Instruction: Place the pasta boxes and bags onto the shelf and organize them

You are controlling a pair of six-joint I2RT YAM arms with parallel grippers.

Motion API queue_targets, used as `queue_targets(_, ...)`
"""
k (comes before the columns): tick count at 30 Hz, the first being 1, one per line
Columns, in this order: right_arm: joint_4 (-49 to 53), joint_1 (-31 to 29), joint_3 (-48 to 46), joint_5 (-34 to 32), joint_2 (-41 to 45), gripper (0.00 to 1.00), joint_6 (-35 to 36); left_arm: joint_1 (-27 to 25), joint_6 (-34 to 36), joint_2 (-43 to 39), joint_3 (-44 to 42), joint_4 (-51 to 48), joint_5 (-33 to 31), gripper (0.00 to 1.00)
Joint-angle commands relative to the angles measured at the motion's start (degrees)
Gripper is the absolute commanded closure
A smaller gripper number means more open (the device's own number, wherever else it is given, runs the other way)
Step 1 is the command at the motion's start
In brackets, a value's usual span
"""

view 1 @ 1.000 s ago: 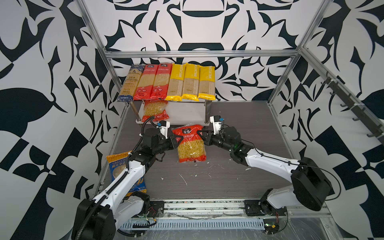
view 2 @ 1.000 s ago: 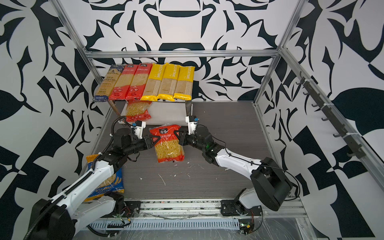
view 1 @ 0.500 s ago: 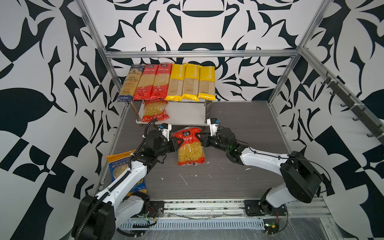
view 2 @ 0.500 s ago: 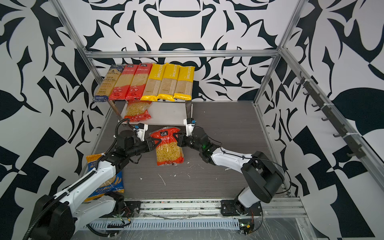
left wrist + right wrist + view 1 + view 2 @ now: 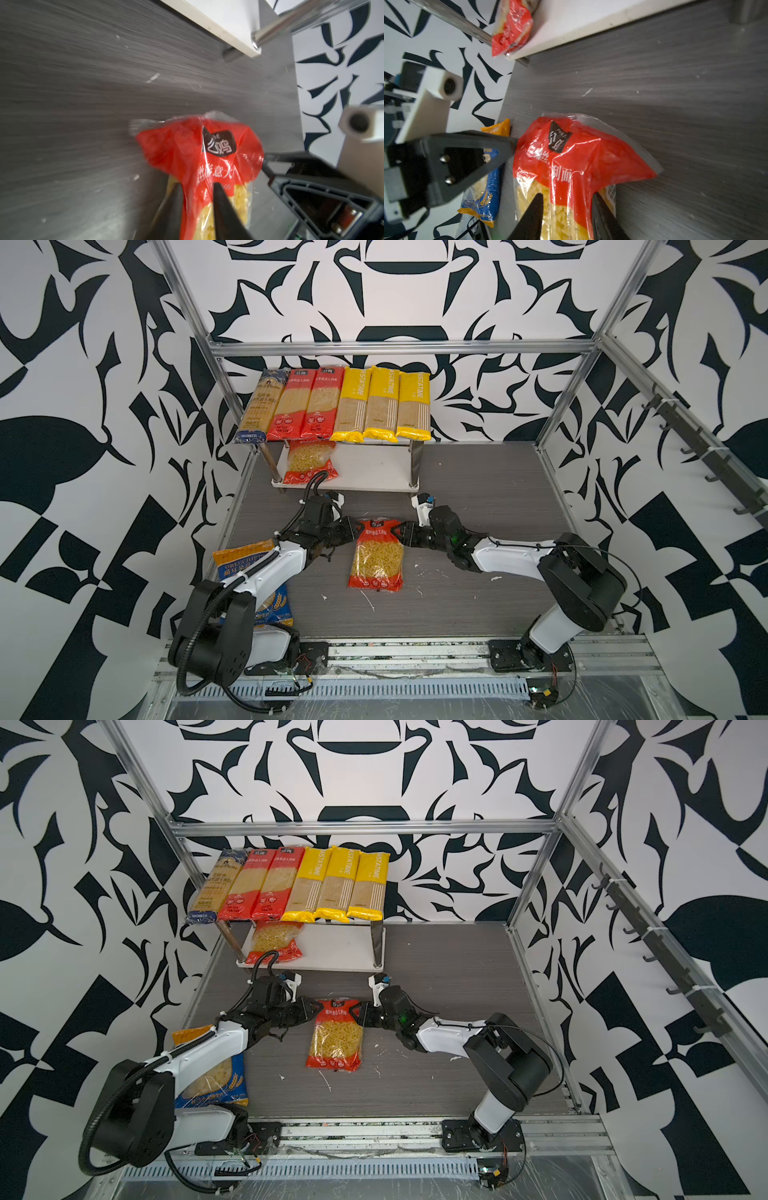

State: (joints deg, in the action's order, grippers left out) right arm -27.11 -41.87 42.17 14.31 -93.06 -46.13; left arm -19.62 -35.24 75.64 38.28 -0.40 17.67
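A short red pasta packet (image 5: pixel 376 558) (image 5: pixel 334 1038) lies flat on the grey table in front of the shelf (image 5: pixel 374 475) (image 5: pixel 332 948). My left gripper (image 5: pixel 356 531) (image 5: pixel 196 185) is open around its upper left corner. My right gripper (image 5: pixel 397 533) (image 5: pixel 566 194) is open around the upper right corner. On the shelf's top board lie a dark-blue packet (image 5: pixel 259 406), two long red packets (image 5: pixel 307 404) and three yellow packets (image 5: pixel 382 404). Another short red packet (image 5: pixel 309 464) (image 5: pixel 511 29) lies on the lower board. A blue-orange packet (image 5: pixel 249 568) lies on the table under my left arm.
Aluminium frame rails (image 5: pixel 399 347) run round the table, and a rail of dark hooks (image 5: pixel 706 456) is on the right wall. Bits of broken pasta (image 5: pixel 368 599) lie on the table. The right part of the shelf's lower board is bare.
The short red packet hung between both shut grippers and now lies on the table, nearer the front. Both grippers' jaws have parted.
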Motion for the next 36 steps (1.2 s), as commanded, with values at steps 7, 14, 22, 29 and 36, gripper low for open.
queue_targets(7,7.46,-1.35,-5.48,-3.42,4.64,0.42,-2.34,1.7,-2.72,-7.92,-0.28,-11.53,-2.82,0.38)
queue_targets(14,14.12,-3.46,-9.23,-8.46,10.73,0.37,-4.51,0.79,-4.74,-20.81,-8.91,-18.14,-5.03,0.2)
queue_targets(22,9.79,-13.48,-4.71,-13.44,2.49,0.37,-7.9,-3.83,-7.03,-12.63,-11.87,-9.63,-2.36,0.19)
queue_targets(29,4.61,-15.52,0.0,-12.37,-4.03,0.44,-8.54,-8.34,-7.12,-5.9,-11.45,-4.4,-0.43,0.36)
queue_targets(36,2.59,-14.74,1.42,-10.1,-3.98,0.68,-6.63,-8.44,-5.91,-7.2,-10.62,-4.36,-0.02,0.67)
